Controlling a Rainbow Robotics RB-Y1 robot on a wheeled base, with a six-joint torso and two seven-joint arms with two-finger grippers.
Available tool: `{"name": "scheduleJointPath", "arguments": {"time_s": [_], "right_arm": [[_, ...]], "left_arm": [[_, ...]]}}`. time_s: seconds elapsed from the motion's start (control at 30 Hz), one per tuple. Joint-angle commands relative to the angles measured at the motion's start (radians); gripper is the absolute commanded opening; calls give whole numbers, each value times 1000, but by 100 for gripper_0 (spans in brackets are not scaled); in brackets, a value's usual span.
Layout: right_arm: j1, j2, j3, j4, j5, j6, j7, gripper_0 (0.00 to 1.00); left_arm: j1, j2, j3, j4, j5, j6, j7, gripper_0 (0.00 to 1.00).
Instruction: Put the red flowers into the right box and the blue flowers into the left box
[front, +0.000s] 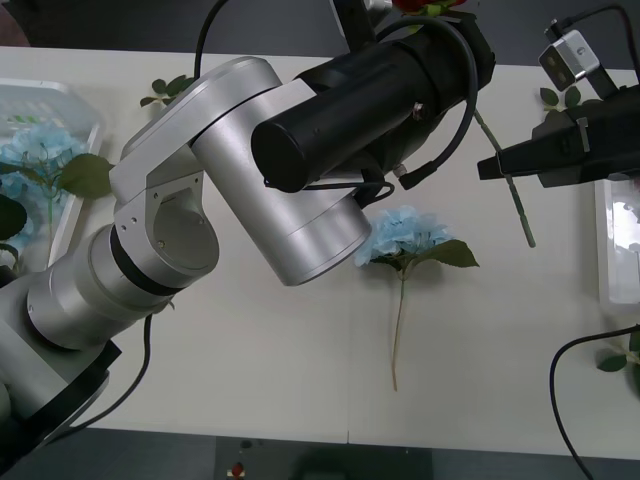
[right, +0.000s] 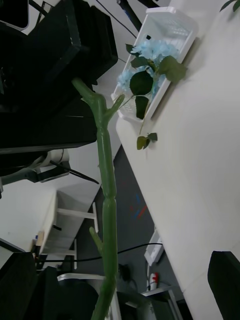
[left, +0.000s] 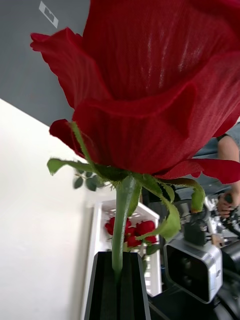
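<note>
From the front view, the left arm reaches across the middle of the tabletop (front: 250, 380) toward its far edge, its black forearm hiding the left claw. A red rose (front: 412, 6) peeps out at the far edge above that forearm, and its green stem (front: 508, 180) slants down toward the right, passing the tip of the right claw (front: 492, 166), which comes in from the right edge. A single blue flower (front: 402, 236) lies loose near the tabletop's centre, stem pointing to the near edge. The left box (front: 70, 190) sits at the left edge with pale-blue blooms (front: 28, 150) in it; the right box (front: 608, 250) shows as a white rim at the right edge.

The right wrist view gives what the front cannot: the stem (right: 107, 200) runs up from between the right claw's black fingers (right: 224, 280), though they are open and not closed upon it. Beyond, the left box (right: 167, 20) holds blue blooms (right: 150, 55) at the tabletop's (right: 200, 165) far end.

The left wrist view shows the grip plainly: the left claw (left: 119, 280) is clenched on the stem (left: 120, 225) just below the bloom (left: 150, 85), which looms directly above the black fingers (left: 102, 290). Past it the right box (left: 97, 235) holds more red flowers (left: 129, 231), and the right arm's camera (left: 192, 270) sits close beside
</note>
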Motion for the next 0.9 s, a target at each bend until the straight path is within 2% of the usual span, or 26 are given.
{"name": "scheduleJointPath", "arguments": {"time_s": [0.03,0.1,0.13,0.17,0.2,0.23,0.9], "right_arm": [[-48,29,-2,-26,-10,-4,-53,100],[-51,39,5,-26,-10,-4,-56,100],[-51,44,11,-26,-9,-4,-56,96],[-51,47,12,-26,-9,-4,-56,65],[-51,49,15,-26,-9,-4,-59,3],[-51,50,15,-26,-9,-4,-59,0],[-50,50,-25,-26,-7,-4,-68,0]], "left_arm": [[-21,9,15,-19,-8,-13,14,0],[-18,20,15,-25,-5,-15,19,0],[-17,27,15,-32,-5,-13,22,0],[-15,33,15,-36,-5,-16,24,0],[-13,41,17,-41,-3,-23,24,0],[-10,46,15,-42,-3,-27,24,0],[-10,46,15,-42,-3,-27,24,0]]}}
